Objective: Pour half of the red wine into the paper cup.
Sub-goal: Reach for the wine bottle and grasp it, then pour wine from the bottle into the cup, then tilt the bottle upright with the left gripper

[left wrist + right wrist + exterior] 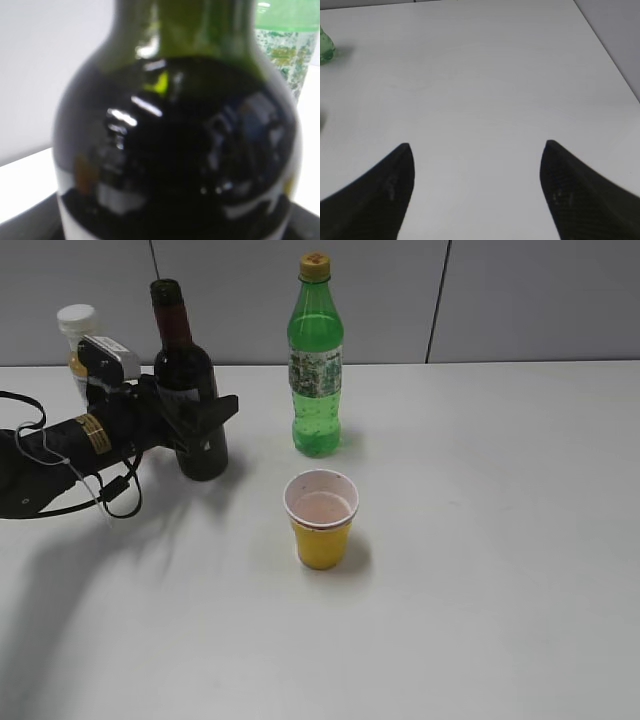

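The wine bottle (195,390) stood upright on the table (500,590), and everything else can be placed from it. The left gripper (200,420) came in from the bottle's left at mid-body height, its fingers (215,408) set around the dark glass; a low, sideways hold like this would suit tipping the bottle later without the neck being blocked. Whether the fingers had actually clamped the glass could not be told: in the left wrist view the bottle (175,150) filled the frame, close and blurred, and no contact line showed. The bottle had no cap on its mouth, and its base seemed to rest on the table, so pouring had not begun, as I judge it.

The paper cup (320,518) stood to the right of the bottle and nearer the camera, well apart from it, mouth up. A faint pinkish tint showed inside it. A green soda bottle (316,365) stood to the right of the wine bottle, farther back than the cup, and a small white-capped bottle (76,335) rose just behind the left arm, left of the wine bottle.

The right gripper (477,195) hung far to the right of the wine bottle, fingers (385,195) spread wide over bare table, holding nothing.

The table was plain white and matte. Behind it ran a grey panelled wall (520,300) with dark seams.
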Robot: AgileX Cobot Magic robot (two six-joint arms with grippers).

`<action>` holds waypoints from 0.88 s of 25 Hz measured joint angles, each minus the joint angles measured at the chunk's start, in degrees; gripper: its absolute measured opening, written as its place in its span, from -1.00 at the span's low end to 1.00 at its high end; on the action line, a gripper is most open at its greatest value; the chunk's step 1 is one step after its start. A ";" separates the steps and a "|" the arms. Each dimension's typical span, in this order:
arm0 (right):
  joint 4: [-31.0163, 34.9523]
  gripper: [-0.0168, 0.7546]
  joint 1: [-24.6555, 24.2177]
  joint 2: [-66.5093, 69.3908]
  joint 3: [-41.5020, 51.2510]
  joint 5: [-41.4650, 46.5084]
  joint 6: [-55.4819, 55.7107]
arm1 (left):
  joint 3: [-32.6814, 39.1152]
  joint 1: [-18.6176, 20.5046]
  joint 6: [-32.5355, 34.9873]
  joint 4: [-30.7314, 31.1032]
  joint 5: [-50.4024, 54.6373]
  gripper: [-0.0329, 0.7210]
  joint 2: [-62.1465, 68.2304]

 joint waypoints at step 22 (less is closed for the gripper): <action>0.00 0.57 0.00 0.00 0.00 0.00 0.00 | 0.22 -2.20 11.59 10.57 19.04 0.53 -14.78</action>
